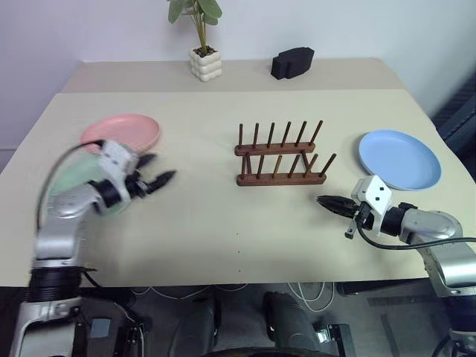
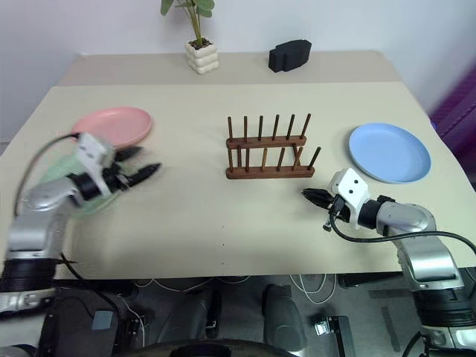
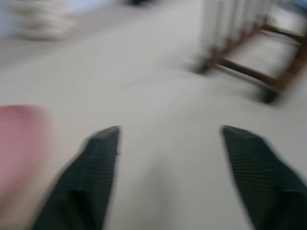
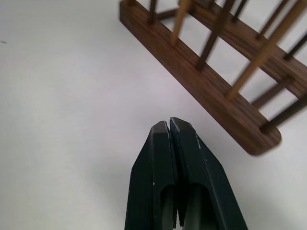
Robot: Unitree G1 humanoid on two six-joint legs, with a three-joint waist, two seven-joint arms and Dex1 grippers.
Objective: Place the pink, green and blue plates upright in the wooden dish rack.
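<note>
Starting first pick: left gripper (image 1: 158, 179) open beside green plate (image 1: 65, 182), right gripper (image 4: 169, 125) closed, empty; rack (image 1: 281, 155) bare. Next: grasp plate rim.

Head stereo pair is looking forward and down over the whole table (image 1: 223, 245), taking in the wooden dish rack (image 1: 281, 158) at centre. Left wrist camera is facing level across the tabletop toward the rack, from afar. Right wrist camera is sitting close, looking down at the rack's near rail (image 4: 192, 67).

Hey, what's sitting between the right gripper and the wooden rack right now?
Nothing: bare tabletop separates the shut right gripper from the wooden dish rack in the right wrist view.
</note>
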